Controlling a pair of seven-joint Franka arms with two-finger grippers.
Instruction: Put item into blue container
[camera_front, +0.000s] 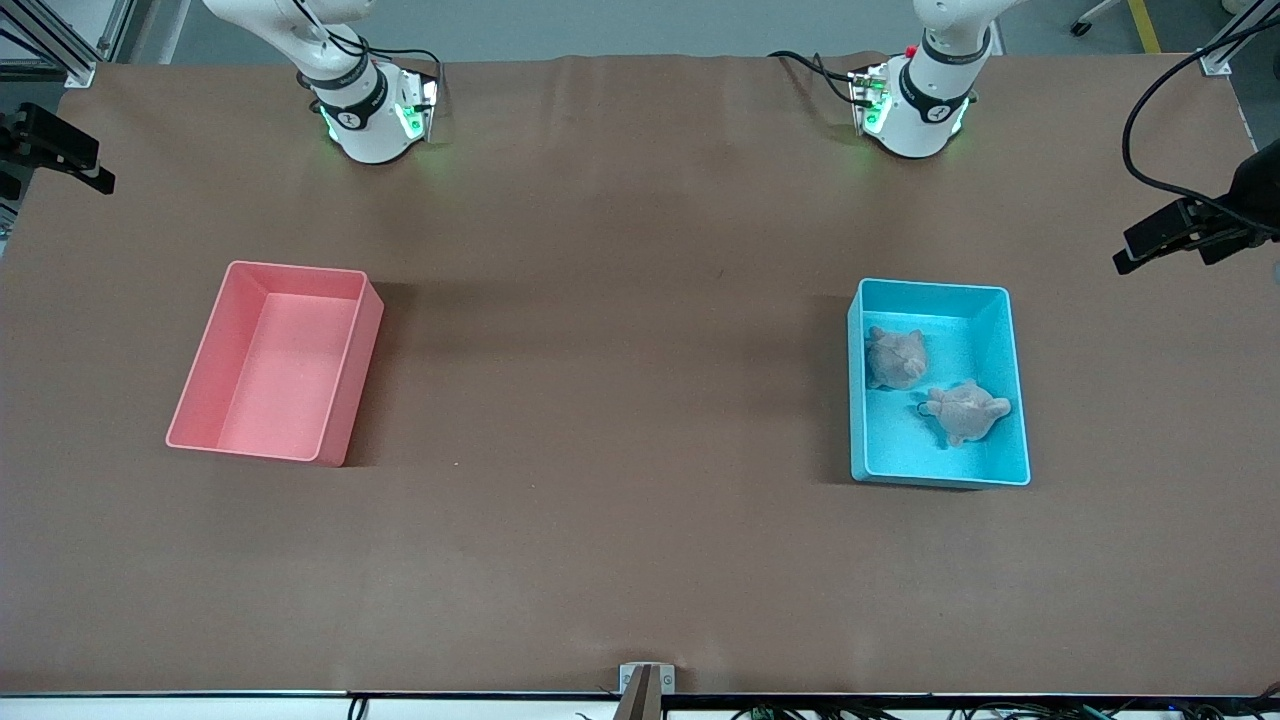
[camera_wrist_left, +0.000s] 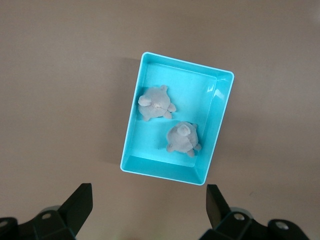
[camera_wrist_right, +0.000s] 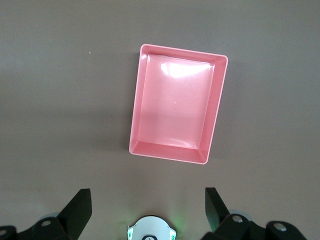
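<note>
1. Blue bin (camera_front: 1013, 385) is sat on the tabletop (camera_front: 620, 420) toward the left arm's end, with two grey plushies (camera_front: 895, 358) (camera_front: 966, 411) inside, slightly apart.
2. Left gripper (camera_wrist_left: 149, 210) is held high over the blue bin, fingers (camera_wrist_left: 79, 204) spread wide, nothing gripped.
3. Right gripper (camera_wrist_right: 148, 210) is held high over the pink bin (camera_front: 340, 400), fingers spread wide too.

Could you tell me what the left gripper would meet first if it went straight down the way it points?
Probably bare table just beside the blue container; the open left gripper holds nothing.
</note>
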